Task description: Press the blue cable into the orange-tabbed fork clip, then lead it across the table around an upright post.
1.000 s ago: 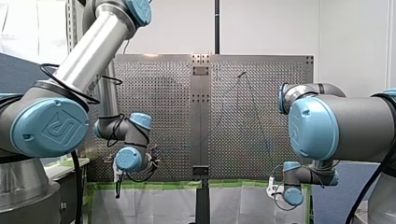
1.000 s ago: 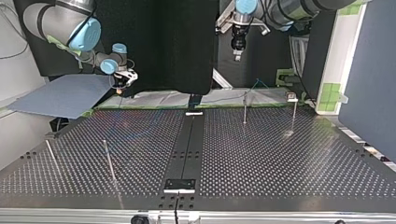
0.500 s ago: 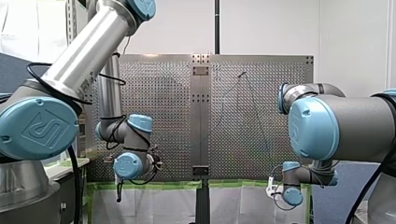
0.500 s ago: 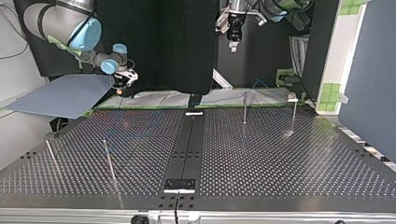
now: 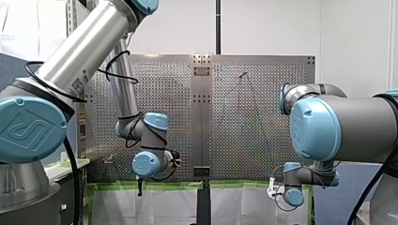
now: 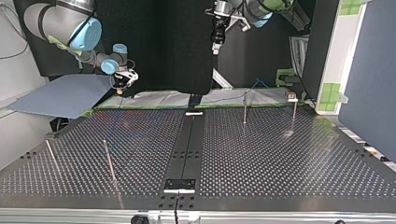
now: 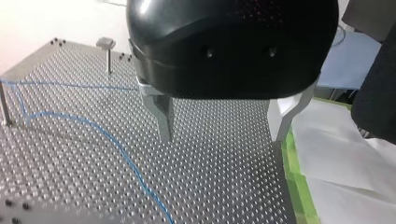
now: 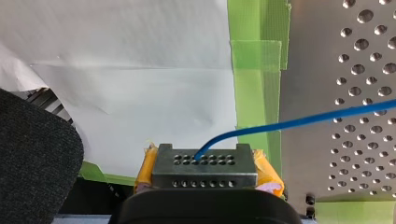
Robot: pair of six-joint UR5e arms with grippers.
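The blue cable [image 7: 100, 130] lies in loose curves on the perforated table [image 6: 280, 158] and runs past a thin post [image 7: 4, 106]. A short post with a flat fork clip [image 7: 106, 45] stands further off; the same clip [image 6: 292, 97] is at the top view's left. My left gripper [image 7: 223, 135] hangs above the table near its edge, open and holding nothing. In the top view it [image 6: 217, 45] hovers high over the far edge. My right gripper [image 8: 204, 161], with yellow pads, is shut on a metal block with holes, from which the blue cable [image 8: 303, 122] comes out, off the table's edge.
Several thin upright posts stand on the table: two [image 6: 244, 108] at the far right, two [image 6: 110, 162] at the near left of the top view. Green tape [image 8: 254, 79] and white paper [image 7: 341, 158] border the table edge. A blue-grey sheet [image 6: 60, 95] lies beside my right arm.
My left arm has swung its gripper toward the table's middle: rightward in the front view, leftward and higher in the top view. My right arm has stayed still.
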